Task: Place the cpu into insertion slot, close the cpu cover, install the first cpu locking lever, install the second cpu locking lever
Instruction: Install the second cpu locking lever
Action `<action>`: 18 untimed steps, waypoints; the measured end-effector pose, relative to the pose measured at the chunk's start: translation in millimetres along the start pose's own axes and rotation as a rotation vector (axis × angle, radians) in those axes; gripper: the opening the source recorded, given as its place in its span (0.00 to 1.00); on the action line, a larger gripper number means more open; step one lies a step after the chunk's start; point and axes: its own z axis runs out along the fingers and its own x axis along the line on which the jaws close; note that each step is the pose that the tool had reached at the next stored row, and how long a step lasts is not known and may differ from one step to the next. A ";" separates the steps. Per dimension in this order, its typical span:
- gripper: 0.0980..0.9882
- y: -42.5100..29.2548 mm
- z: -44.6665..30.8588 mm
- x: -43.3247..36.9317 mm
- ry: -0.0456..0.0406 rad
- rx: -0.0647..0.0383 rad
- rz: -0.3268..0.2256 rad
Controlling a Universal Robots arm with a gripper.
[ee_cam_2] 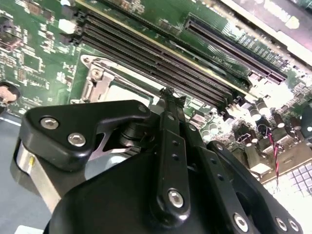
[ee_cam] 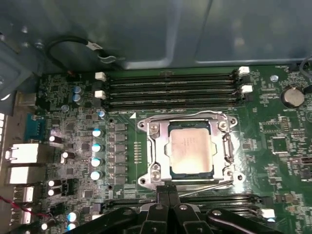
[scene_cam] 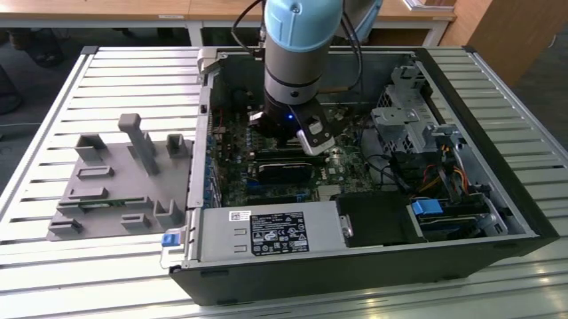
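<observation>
The cpu [ee_cam: 190, 148], a square chip with a dull silver top, lies flat in the insertion slot [ee_cam: 142, 126] on the green motherboard. The cpu cover [ee_cam: 157, 146], a silver frame, lies down around the chip. Thin wire levers [ee_cam: 207, 184] run along the socket's edges. My gripper [ee_cam: 168, 191] is shut with nothing between its fingers, its tips just off one edge of the socket. In the second wrist view the joined tips of the gripper [ee_cam_2: 168, 92] hang close above the socket rim [ee_cam_2: 100, 78]. In the exterior view the gripper [scene_cam: 284, 141] reaches down into the open computer case.
Long black memory slots [ee_cam: 170, 87] run beside the socket. Around it inside the case stand a power supply [scene_cam: 266, 232], a metal drive cage [scene_cam: 400, 126] and loose cables [scene_cam: 443, 179]. A grey fixture plate [scene_cam: 116, 179] lies on the slatted table at the exterior view's left.
</observation>
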 end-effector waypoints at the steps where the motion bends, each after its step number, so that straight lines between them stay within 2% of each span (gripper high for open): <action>1: 0.01 -0.5 1.5 0.8 0.0000 -0.002 0.000; 7: 0.01 -3.2 10.9 3.1 0.0007 -0.010 0.000; 13: 0.01 -9.7 10.2 4.0 0.0015 -0.025 0.000; 18: 0.01 -13.2 9.6 9.8 0.0013 -0.039 0.000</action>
